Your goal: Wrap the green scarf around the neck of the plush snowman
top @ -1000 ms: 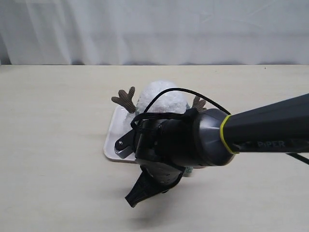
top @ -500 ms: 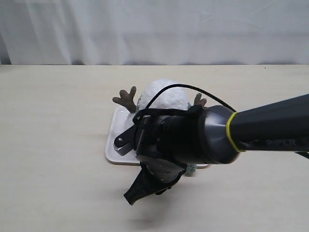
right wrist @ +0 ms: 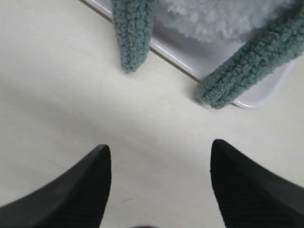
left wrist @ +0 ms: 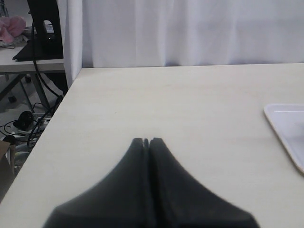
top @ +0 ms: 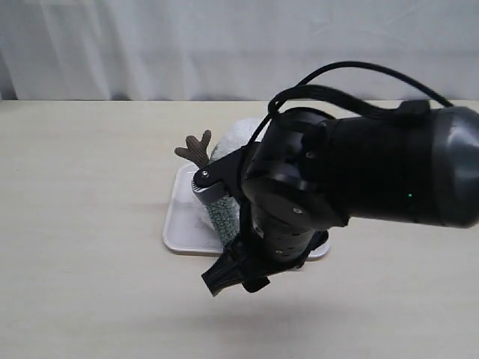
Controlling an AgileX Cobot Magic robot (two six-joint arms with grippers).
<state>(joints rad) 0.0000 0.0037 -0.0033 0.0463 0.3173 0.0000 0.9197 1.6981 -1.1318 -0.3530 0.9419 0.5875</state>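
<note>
The plush snowman [top: 238, 132] stands on a white tray [top: 179, 224], mostly hidden behind my right arm; one brown branch arm [top: 196, 148] sticks out. The green scarf [top: 223, 213] hangs down its front. In the right wrist view two scarf ends [right wrist: 133, 33] [right wrist: 251, 66] drape from the white plush body [right wrist: 223, 16] over the tray rim [right wrist: 175, 59] onto the table. My right gripper [right wrist: 159, 152] is open and empty, just in front of those ends, and appears low in the exterior view [top: 232, 278]. My left gripper [left wrist: 147, 141] is shut and empty above bare table. The neck is hidden.
A corner of the tray [left wrist: 285, 123] shows in the left wrist view, off to one side of the shut jaws. The table's edge [left wrist: 57, 109], with cables and another desk beyond it, lies on the other side. A white curtain [top: 224, 45] backs the table.
My right gripper has opened from shut and let go of the scarf. The right arm has lifted and swung closer to the exterior camera, now hiding most of the snowman.
</note>
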